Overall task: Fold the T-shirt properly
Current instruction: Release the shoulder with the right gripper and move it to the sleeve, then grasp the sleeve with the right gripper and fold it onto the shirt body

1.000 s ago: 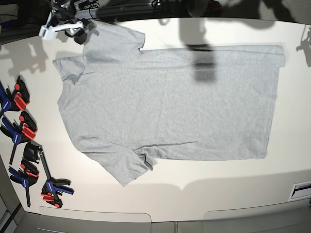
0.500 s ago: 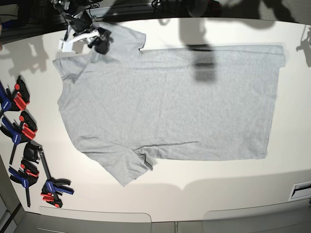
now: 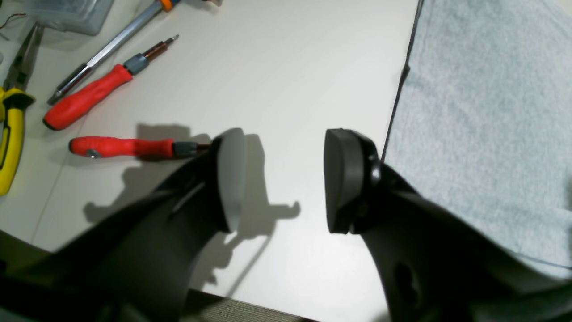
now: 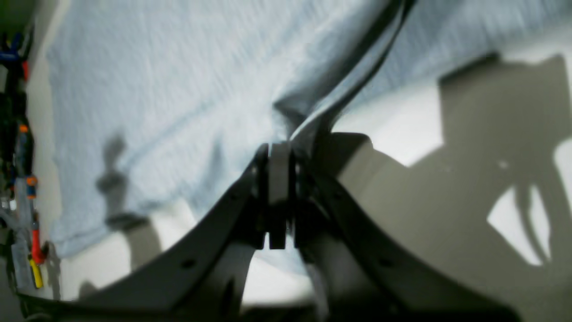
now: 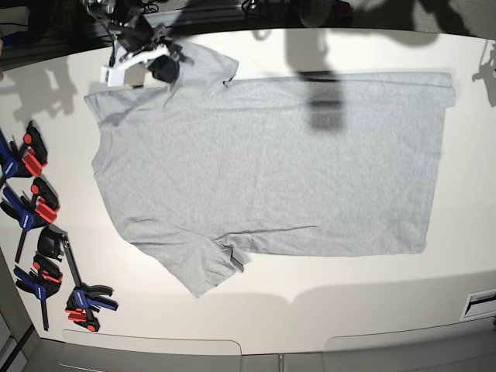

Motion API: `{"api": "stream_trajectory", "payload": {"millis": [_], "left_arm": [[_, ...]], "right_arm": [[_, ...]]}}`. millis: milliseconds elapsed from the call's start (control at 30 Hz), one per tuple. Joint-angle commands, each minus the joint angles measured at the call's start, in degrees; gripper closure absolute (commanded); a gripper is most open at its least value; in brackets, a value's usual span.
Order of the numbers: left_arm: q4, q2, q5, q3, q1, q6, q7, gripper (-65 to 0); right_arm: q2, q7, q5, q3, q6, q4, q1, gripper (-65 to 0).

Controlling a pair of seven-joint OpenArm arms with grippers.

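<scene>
The light grey T-shirt [image 5: 263, 170] lies spread flat on the white table [image 5: 465, 232], plain side up, collar end to the left. My right gripper [image 5: 164, 68] is at the far left sleeve, shut on a pinched fold of the fabric; the right wrist view shows its jaws [image 4: 279, 154] closed on the T-shirt [image 4: 156, 89], which puckers up around them. My left gripper [image 3: 284, 179] hovers open over bare table, just beside the T-shirt's edge [image 3: 482, 112], with nothing between its pads. The left arm is outside the base view.
Several blue and red clamps [image 5: 35, 209] lie along the table's left edge. Two red-handled screwdrivers [image 3: 89, 96], a metal rod and yellow pliers [image 3: 11, 129] lie near my left gripper. The table's front edge runs close below the shirt.
My right gripper moved right onto the far sleeve and shut on its fabric, bunching the sleeve slightly. The rest of the shirt has not moved.
</scene>
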Motion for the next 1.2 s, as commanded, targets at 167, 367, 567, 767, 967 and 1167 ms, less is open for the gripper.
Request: {"api": "stream_trajectory", "payload": {"millis": [167, 367, 567, 767, 967, 1167], "left_arm": [[0.76, -1.27, -0.74, -0.61, 0.31, -0.24, -1.53, -26.2], [0.76, -1.27, -0.72, -0.61, 0.33, -0.24, -1.51, -26.2], [0.76, -1.27, -0.72, -0.61, 0.33, -0.24, -1.51, -26.2], [0.76, -1.27, -0.72, -0.61, 0.33, -0.24, -1.51, -26.2], [0.74, -1.27, -0.72, -0.61, 0.33, -0.24, -0.74, -26.2], [0.76, -1.27, -0.72, -0.61, 0.33, -0.24, -0.22, -26.2]], "right_arm": [[0.33, 1.73, -0.85, -4.33, 0.83, 1.01, 8.85, 0.0], [0.09, 7.41, -15.85, -14.19, -2.78, 0.9, 14.03, 0.0], [-1.27, 15.93, -25.7, -19.74, -9.94, 0.85, 14.82, -28.0], [-1.25, 21.07, -32.17, -20.98, -15.74, 0.85, 16.09, -27.9], [-1.25, 13.18, -32.98, -17.9, -15.41, 4.81, 16.9, -27.8], [-1.25, 7.91, -33.4, -11.74, -11.23, 18.08, 7.74, -6.9]]}}
